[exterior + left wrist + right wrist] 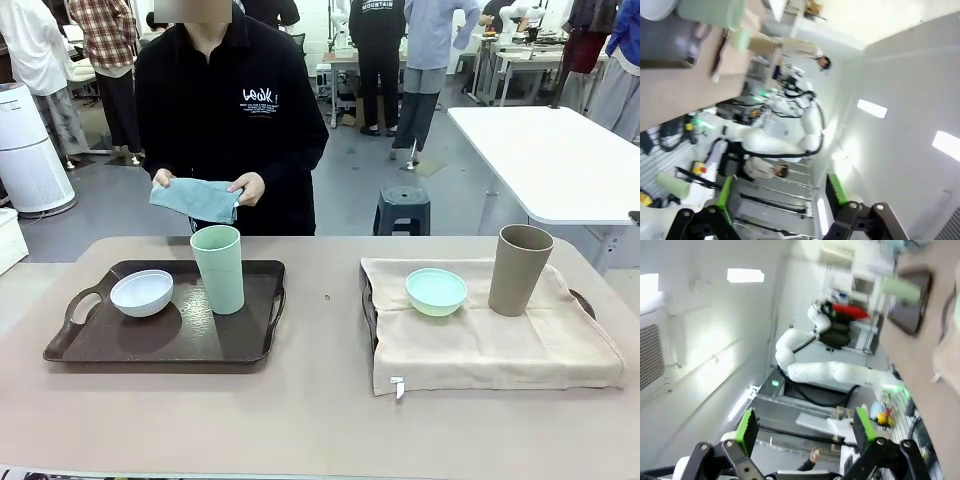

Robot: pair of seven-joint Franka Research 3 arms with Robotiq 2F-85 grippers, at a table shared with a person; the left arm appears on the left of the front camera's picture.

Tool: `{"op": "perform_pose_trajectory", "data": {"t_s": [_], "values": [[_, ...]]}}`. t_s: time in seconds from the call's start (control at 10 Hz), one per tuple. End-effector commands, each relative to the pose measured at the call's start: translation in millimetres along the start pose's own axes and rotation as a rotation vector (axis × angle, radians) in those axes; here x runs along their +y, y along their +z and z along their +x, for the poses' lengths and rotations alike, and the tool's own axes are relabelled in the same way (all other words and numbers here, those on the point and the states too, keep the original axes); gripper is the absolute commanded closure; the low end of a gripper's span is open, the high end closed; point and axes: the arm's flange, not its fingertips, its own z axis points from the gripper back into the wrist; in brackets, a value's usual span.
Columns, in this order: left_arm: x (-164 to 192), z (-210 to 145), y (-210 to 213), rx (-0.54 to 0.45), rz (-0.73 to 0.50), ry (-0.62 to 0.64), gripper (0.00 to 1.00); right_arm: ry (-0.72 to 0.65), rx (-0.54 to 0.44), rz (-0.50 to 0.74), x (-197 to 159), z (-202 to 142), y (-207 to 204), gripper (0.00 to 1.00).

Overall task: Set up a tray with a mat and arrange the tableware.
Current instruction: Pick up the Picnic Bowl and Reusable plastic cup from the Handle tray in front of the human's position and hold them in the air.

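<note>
A dark brown tray (pixel 120 345) at the left holds a white bowl (pixel 141 292) and a tall mint green cup (pixel 218 268). At the right, a beige mat (pixel 480 350) covers a second tray (pixel 583 302), with a mint green bowl (pixel 436 291) and a taupe cup (pixel 520 269) standing on it. Across the table, a person holds a folded blue-grey cloth (pixel 195 198) in both hands. My left gripper (pixel 782 210) is open and empty, pointing away from the table. My right gripper (pixel 806 435) is also open and empty, raised off the table.
Bare table surface lies between the two trays and along the near edge. Behind the person stand a dark stool (pixel 402 210) and a white table (pixel 560 160). The left wrist view catches the right arm (pixel 785 135), and the right wrist view catches the left arm (pixel 830 370).
</note>
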Motion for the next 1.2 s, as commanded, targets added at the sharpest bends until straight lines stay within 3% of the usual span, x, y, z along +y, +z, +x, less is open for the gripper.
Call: {"op": "perform_pose_trajectory", "data": {"t_s": [0.0, 0.6, 0.8, 0.9, 1.0, 1.1], "values": [[-1.0, 1.3, -3.8, 0.013, -0.076, 0.013, 0.04, 0.045, -0.037, 0.032, -1.4, 4.3, -0.4, 0.0], [-1.0, 1.3, -3.8, 0.013, -0.076, 0.013, 0.04, 0.025, -0.022, 0.017, 1.7, 2.2, 0.6, 0.0], [-1.0, 1.3, -3.8, 0.013, -0.076, 0.013, 0.04, -0.094, -0.109, -0.242, 24.0, -6.9, 17.9, 0.0], [-1.0, 1.3, -3.8, 0.013, -0.076, 0.013, 0.04, -0.074, -0.147, -0.29, 37.7, -15.2, 23.8, 0.0], [-1.0, 1.3, -3.8, 0.013, -0.076, 0.013, 0.04, -0.033, -0.15, -0.3, 41.8, -15.3, 27.8, 0.0], [-1.0, 1.3, -3.8, 0.013, -0.076, 0.013, 0.04, -0.029, -0.109, -0.201, 18.9, -5.0, 29.6, 0.0]]}}
